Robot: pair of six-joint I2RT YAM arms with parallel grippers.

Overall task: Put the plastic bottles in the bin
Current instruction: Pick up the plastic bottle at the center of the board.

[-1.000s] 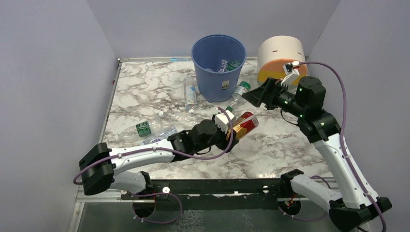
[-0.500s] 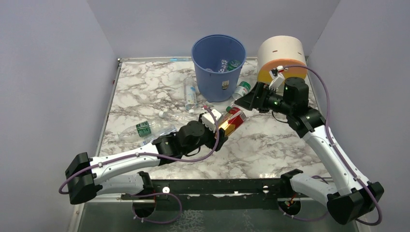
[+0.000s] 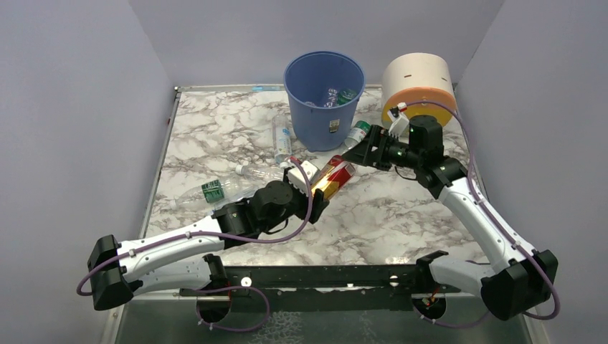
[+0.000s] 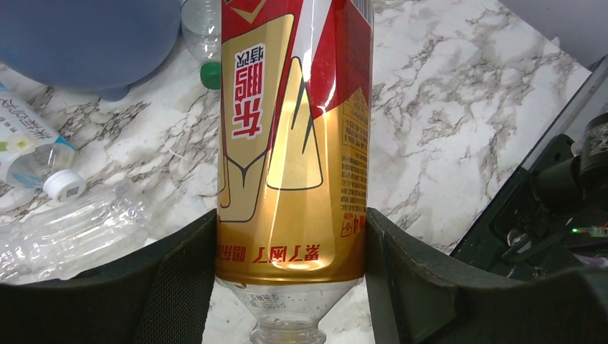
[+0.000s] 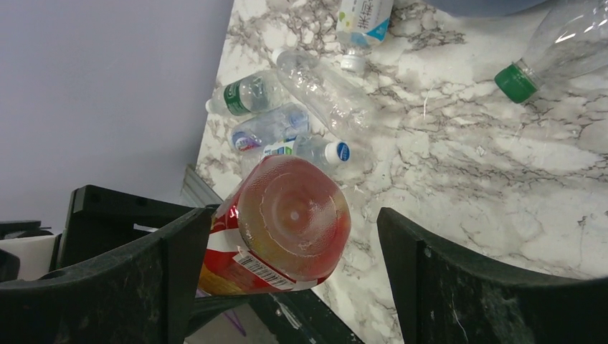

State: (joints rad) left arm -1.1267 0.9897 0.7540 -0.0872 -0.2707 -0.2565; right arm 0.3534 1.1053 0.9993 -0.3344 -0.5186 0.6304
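Note:
My left gripper (image 3: 320,190) is shut on a clear bottle with a red and gold label (image 3: 337,174), gripped near its neck (image 4: 290,251), base pointing away above the table. My right gripper (image 3: 355,155) is open at that bottle's base (image 5: 290,218), a finger on each side (image 5: 292,236), with a gap on the right side. The blue bin (image 3: 324,97) stands at the back with bottles inside (image 3: 337,94). More bottles lie on the table: a green-capped one (image 3: 356,134) by the bin, a blue-labelled one (image 3: 282,140), a clear one (image 3: 267,173), a green-labelled one (image 3: 212,190).
A cream drum with an orange band (image 3: 418,86) stands right of the bin, just behind my right arm. The marble table (image 3: 401,215) is walled on left, back and right. The bin's side (image 4: 86,36) shows at the upper left in the left wrist view.
My left arm has carried the red and gold bottle left and farther back. My right gripper has swung left and down, so its open jaws now flank the bottle's base.

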